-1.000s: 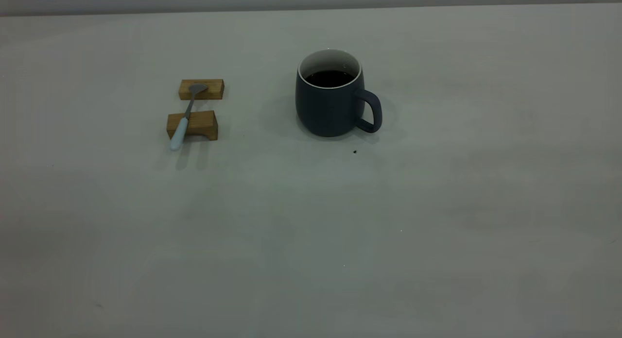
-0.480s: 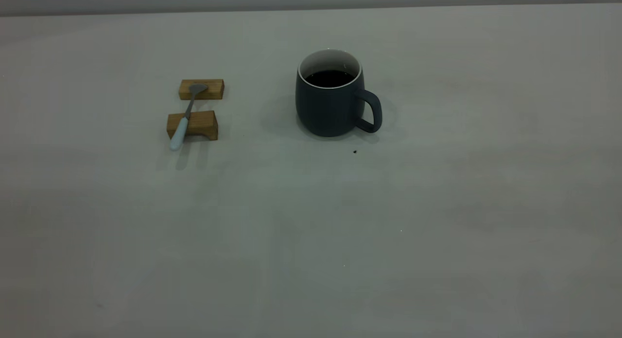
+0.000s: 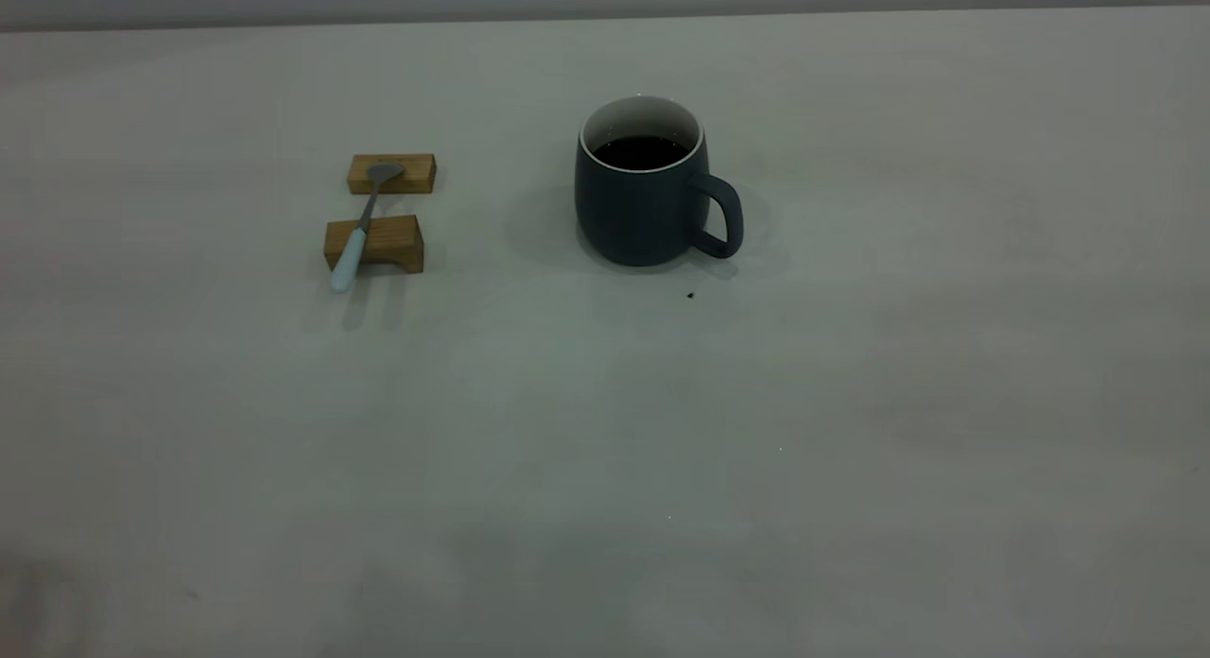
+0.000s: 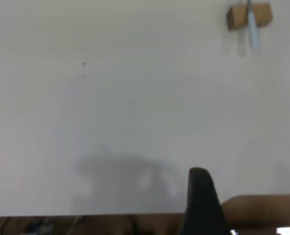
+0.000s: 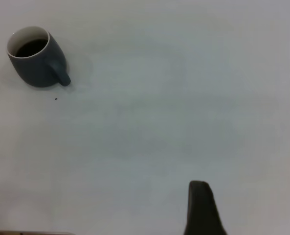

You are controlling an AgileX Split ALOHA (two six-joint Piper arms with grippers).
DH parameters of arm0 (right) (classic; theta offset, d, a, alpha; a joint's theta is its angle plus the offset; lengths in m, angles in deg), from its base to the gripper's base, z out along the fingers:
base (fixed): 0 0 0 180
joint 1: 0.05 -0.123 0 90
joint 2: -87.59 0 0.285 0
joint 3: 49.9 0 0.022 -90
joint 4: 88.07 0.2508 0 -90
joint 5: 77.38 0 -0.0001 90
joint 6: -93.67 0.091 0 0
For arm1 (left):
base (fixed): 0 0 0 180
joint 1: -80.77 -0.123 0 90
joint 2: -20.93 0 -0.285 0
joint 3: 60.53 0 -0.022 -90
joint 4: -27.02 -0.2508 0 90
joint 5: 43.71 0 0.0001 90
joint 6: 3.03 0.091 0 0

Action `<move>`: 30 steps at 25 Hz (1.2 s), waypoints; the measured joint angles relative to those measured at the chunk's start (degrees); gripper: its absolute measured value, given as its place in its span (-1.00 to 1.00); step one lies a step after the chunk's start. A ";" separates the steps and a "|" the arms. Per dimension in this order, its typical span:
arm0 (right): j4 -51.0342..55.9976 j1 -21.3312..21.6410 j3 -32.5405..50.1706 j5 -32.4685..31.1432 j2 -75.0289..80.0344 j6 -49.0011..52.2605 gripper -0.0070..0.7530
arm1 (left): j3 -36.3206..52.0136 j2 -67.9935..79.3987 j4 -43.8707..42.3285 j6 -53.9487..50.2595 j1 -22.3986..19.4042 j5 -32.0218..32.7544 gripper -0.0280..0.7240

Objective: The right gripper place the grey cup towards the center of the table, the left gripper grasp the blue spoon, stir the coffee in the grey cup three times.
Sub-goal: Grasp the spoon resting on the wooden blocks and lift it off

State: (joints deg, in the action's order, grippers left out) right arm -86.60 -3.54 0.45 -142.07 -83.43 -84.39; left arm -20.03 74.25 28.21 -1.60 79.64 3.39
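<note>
The dark slate-grey matte mug, the grey cup (image 3: pixel 646 197), stands upright on the pale grey-white matte table (image 3: pixel 851 403), a little behind its middle, with its loop handle turned to the right arm's side and the dark coffee (image 3: pixel 642 151) inside. From the right gripper (image 5: pixel 202 208) the cup lies well apart, far across the bare surface. Only one black finger shows, so I cannot tell whether this gripper is spread or pressed together. The left gripper (image 4: pixel 201 198) is the same case. The small blue spoon (image 3: pixel 360 225) with its pale blue handle lies across two tan wooden blocks (image 3: pixel 374 243), long axis running front to back, handle toward the front. Compared with the earlier frames, nothing on the table has moved.
</note>
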 joint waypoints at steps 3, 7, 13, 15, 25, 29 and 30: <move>0.00 0.00 0.00 0.00 0.00 0.00 0.43 | -2.72 9.00 2.31 0.84 0.00 -1.85 0.60; 0.00 0.00 0.00 0.00 0.00 0.00 0.43 | -5.57 20.81 6.21 0.89 0.58 -4.52 0.60; 0.00 0.00 0.00 0.00 0.00 -0.06 0.43 | -11.39 36.79 6.31 -2.05 5.09 -9.68 0.60; 0.00 0.00 0.00 0.00 0.00 -0.06 0.43 | -13.47 42.20 6.31 -3.47 6.66 -11.55 0.60; 0.00 0.00 0.00 0.00 0.00 0.00 0.43 | -29.77 70.13 0.43 -12.52 13.35 -14.06 0.60; 0.00 0.00 0.00 0.00 0.00 0.00 0.43 | -36.32 77.64 -0.22 -13.82 15.16 -13.67 0.60; 0.00 0.00 0.00 0.00 0.00 0.00 0.43 | -37.83 78.91 -0.27 -13.87 15.59 -13.40 0.60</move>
State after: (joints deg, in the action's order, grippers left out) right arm -86.60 -3.54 0.45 -142.07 -83.43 -84.38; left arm -57.86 153.16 27.94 -15.47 95.23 -10.01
